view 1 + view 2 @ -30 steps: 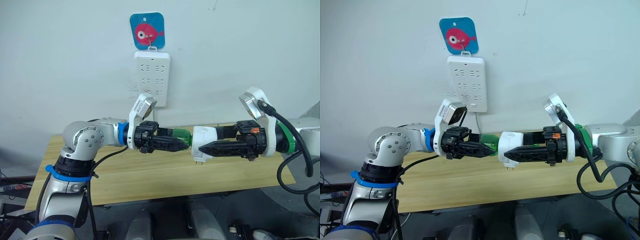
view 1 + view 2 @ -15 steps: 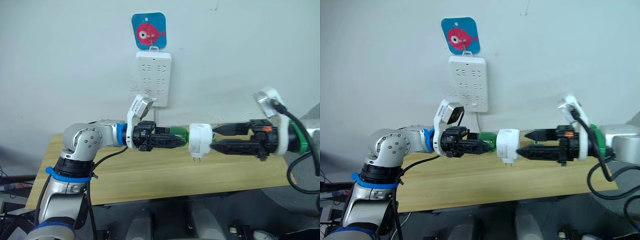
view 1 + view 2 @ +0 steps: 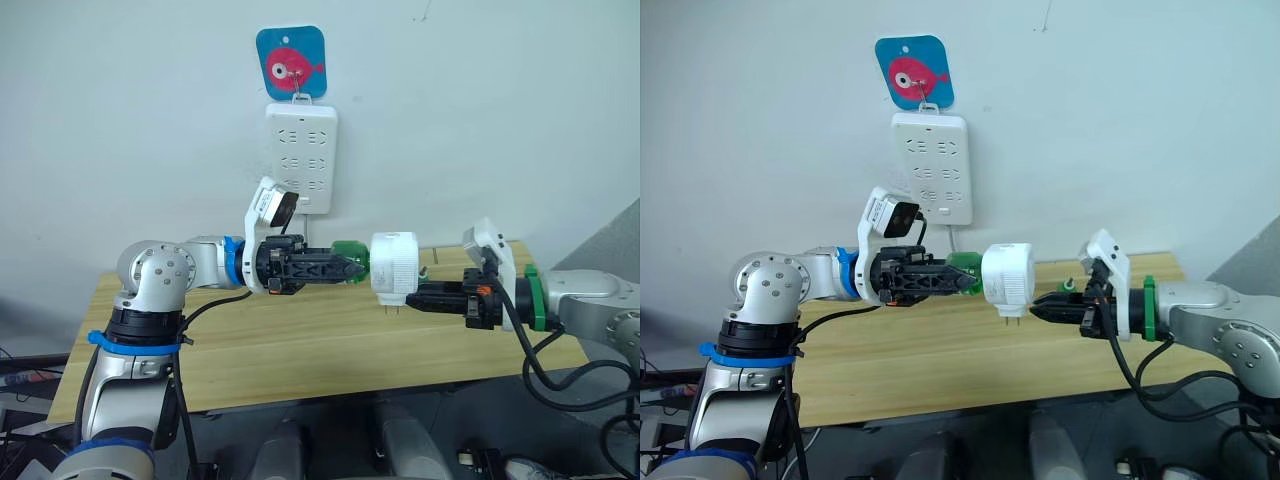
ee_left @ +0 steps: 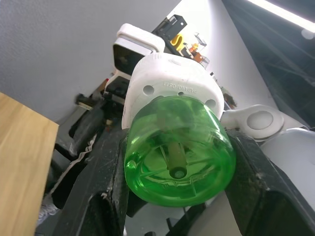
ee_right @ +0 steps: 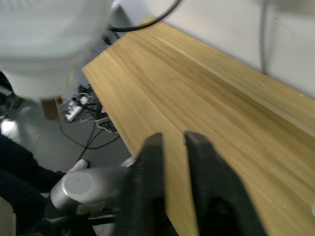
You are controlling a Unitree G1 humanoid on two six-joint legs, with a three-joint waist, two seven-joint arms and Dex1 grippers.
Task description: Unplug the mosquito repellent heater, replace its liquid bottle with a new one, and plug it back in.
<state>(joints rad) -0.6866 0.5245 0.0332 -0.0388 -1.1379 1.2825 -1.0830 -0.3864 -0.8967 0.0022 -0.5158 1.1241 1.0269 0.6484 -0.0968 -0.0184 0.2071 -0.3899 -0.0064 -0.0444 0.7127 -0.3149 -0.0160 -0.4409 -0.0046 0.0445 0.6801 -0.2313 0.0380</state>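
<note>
Wooden table (image 3: 300, 340), heater (image 3: 395, 266) beyond left fingers (image 3: 335, 268)

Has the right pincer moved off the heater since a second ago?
Yes. The right pincer has let go and pulled back toward the robot's right, lower against the table.

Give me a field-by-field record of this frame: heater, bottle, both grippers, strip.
heater: white mosquito repellent heater in mid-air above the wooden table, unplugged, prongs pointing down
bottle: green liquid bottle seated in the heater's end
left gripper: left gripper jaws shut on the green bottle, carrying bottle and heater
right gripper: right gripper beside the heater's lower edge, jaws nearly together, not gripping it
power strip: white power strip on the wall under a fish hook, nothing plugged into its sockets
</note>
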